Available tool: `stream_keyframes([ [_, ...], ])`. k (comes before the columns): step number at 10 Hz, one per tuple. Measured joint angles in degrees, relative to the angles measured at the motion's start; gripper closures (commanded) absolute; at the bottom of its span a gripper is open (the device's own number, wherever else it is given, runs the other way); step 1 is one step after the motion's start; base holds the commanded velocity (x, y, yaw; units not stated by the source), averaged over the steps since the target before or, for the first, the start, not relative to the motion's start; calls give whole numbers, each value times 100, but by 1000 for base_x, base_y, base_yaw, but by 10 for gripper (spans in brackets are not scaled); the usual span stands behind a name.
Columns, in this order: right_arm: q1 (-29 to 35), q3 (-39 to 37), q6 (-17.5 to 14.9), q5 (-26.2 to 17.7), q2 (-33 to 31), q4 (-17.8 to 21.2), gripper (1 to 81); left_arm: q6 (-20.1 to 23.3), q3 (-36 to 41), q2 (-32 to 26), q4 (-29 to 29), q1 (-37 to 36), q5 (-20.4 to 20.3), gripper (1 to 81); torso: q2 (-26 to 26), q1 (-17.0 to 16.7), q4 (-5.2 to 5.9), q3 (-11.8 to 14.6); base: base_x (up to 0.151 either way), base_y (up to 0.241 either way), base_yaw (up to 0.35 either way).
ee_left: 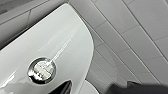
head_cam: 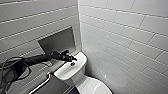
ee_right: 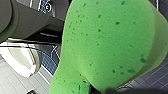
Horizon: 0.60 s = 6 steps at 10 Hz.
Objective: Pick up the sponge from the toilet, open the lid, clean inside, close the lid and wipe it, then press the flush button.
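The sponge (ee_right: 107,45) is seen right up against the right wrist, though whether it's pinched can't be told. The left gripper (head_cam: 72,59) is hung just above the flush button (head_cam: 72,64) on the toilet (head_cam: 65,72) tank (jaws can't be made out either), so a straight, centred push is probably wanted. The tiled wall (head_cam: 120,37) is crowded in close behind, so swing room looks limited.
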Motion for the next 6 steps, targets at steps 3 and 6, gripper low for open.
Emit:
stream_keyframes([
  [3,22,26,11,30,-24,2,811,-11,-579,334,193,-160,218,10,2,2,0,-378,0,0,0],
  [6,77,59,11,50,-46,2,811,-11,-780,485,291,-272,423,10,6,6,0,-542,0,0,0],
])
